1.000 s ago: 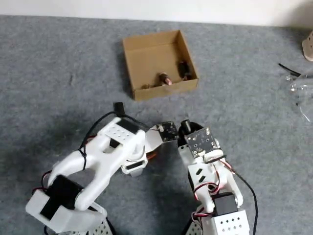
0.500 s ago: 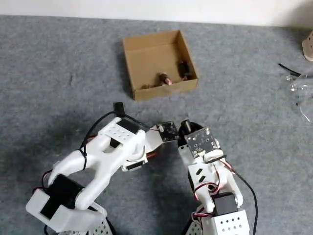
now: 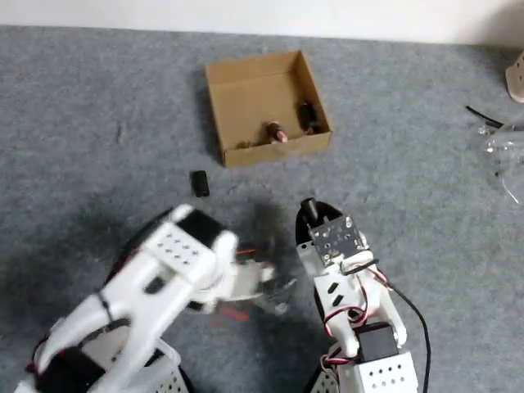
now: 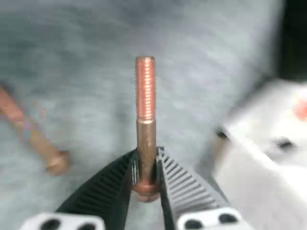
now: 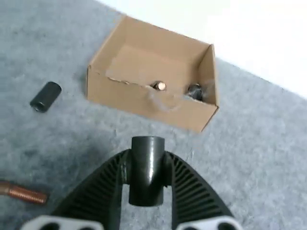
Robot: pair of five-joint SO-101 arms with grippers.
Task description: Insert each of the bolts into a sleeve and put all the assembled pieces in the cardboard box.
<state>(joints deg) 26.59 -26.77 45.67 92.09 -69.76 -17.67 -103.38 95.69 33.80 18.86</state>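
- the cardboard box (image 5: 144, 103) already has two pieces in it, one with a coppery end (image 5: 158, 86) and a darker one (image 5: 195, 90) next to it. they look to me like finished bolt-in-sleeve pairs, but they're too small to be sure
- the left gripper (image 4: 145, 160) is clamped nearly closed on a copper bolt (image 4: 145, 103). it's pinching the shank just above the head, and the threaded end sticks straight out past the fingertips with nothing on it
- the right gripper (image 5: 147, 160) is closed around a black sleeve (image 5: 146, 177), with the sleeve's open end facing away from the wrist. it sits above the grey carpet (image 3: 409, 164), on the near side of the box and apart from it
- so that pair isn't mated yet. bolt in one gripper, sleeve in the other, and the two aren't touching
- there's a loose sleeve (image 5: 45, 97) lying on its side on the carpet, near the box's front corner but outside it
- a loose bolt (image 5: 21, 193) is also flat on the carpet, closer to the arms and well apart from that sleeve
- my read is roughly halfway: two in the box, one pair in hand to join and drop in, and one more pair to pick up, assemble and box
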